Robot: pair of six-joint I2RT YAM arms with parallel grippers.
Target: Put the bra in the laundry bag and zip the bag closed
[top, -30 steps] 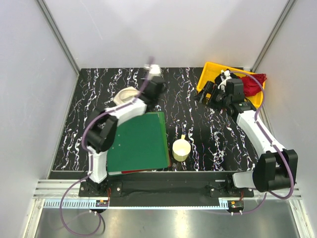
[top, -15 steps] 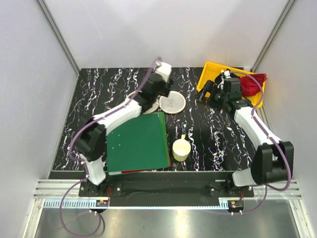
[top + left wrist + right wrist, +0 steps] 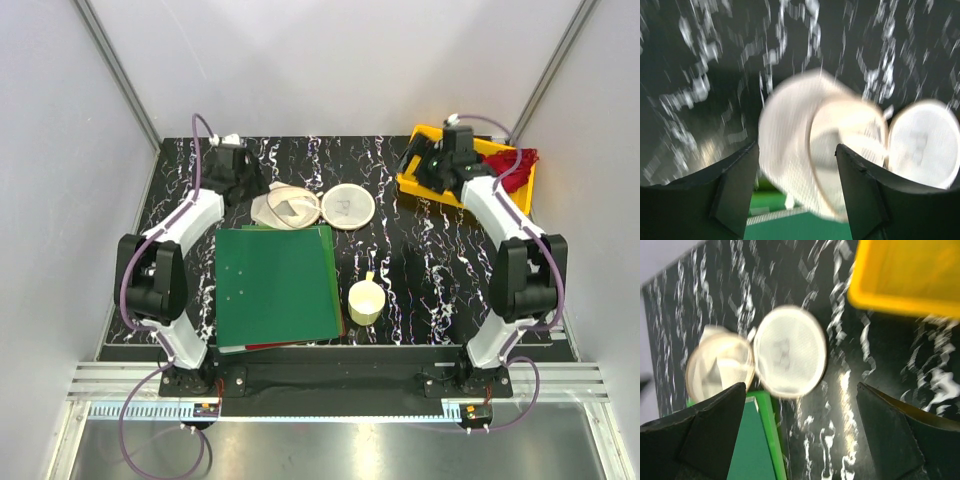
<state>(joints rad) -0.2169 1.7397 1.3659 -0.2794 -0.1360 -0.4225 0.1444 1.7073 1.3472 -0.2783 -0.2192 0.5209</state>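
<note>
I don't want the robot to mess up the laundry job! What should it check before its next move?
1. Laundry bag unzipped: ok. Its round flap lies flipped open beside it.
2. Left gripper empty: ok. It is open, and the bag lies just beyond its fingers.
3. Right gripper ready to grab: ok. It is open, with nothing between its fingers.
4. Bra found: cannot tell. No view shows it clearly, and the right arm covers part of the yellow bin.
5. Wrong cloth avoided: ok. The red garment lies at the bin's right end, apart from the right gripper.
</note>
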